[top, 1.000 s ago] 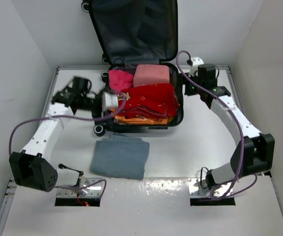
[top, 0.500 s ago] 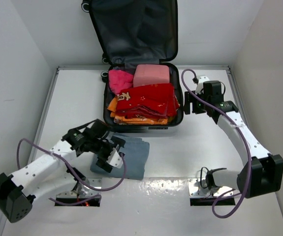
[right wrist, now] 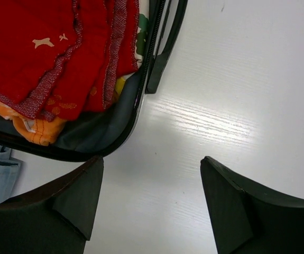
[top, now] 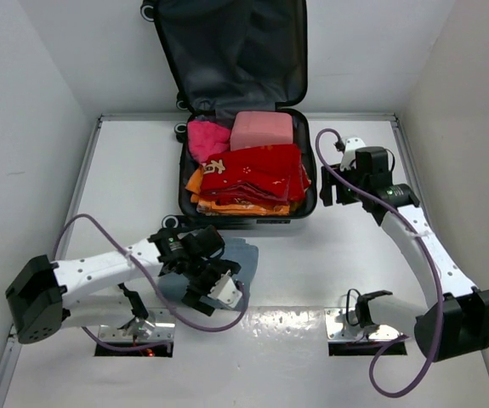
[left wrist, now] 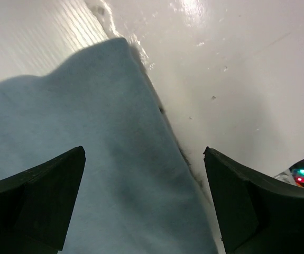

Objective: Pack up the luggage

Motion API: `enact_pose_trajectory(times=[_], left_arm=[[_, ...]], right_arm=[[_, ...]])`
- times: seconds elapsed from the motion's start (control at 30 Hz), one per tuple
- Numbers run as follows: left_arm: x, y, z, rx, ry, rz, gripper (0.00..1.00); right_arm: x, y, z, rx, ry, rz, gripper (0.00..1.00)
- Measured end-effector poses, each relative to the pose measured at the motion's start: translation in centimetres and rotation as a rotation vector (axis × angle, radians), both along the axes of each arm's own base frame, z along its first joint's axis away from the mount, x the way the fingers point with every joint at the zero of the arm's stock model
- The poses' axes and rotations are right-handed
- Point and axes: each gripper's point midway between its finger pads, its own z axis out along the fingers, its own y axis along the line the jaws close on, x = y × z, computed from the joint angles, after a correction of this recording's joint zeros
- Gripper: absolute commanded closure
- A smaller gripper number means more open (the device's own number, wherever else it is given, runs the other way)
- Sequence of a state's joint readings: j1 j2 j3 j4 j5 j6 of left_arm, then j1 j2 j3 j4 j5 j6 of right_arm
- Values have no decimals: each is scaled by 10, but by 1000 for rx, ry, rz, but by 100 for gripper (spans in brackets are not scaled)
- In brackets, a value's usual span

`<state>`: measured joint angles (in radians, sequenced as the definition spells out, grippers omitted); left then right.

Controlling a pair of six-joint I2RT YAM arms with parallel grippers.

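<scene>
**Left pincer over the loose cloth, open suitcase straight up-frame of it**

Top view: your left pincer [top: 224,287], jaws spread and empty, hangs over the folded grey-blue cloth [top: 244,253] at lower centre. The small hard-shell suitcase with dark grey fabric lining [top: 227,59] lies just above it, long axis running across the frame, lid raised at the top. Left wrist view: the cloth [left wrist: 88,137] fills the gap between the wide jaws, its edge running diagonally; contact cannot be told. Right wrist view: your right pincer [right wrist: 150,161], wide and empty, hovers beside the suitcase rim [right wrist: 117,135], farther from the cloth.
</scene>
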<state>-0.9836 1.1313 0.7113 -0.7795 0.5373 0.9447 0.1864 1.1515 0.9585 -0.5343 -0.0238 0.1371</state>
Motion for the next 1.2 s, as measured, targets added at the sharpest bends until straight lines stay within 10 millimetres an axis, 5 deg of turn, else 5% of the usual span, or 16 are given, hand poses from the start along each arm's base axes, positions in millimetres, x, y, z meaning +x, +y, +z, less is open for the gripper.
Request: enact_pose_trajectory(times=[0.53, 0.93, 1.2], left_arm=[[11, 6, -64, 209, -121, 201, 1], [13, 9, -74, 264, -70, 311, 37], [44, -12, -64, 185, -37, 356, 48]], right_arm=[[-10, -7, 9, -54, -22, 22, 24], [-17, -11, 10, -65, -31, 14, 28], [-19, -10, 6, -64, -22, 16, 32]])
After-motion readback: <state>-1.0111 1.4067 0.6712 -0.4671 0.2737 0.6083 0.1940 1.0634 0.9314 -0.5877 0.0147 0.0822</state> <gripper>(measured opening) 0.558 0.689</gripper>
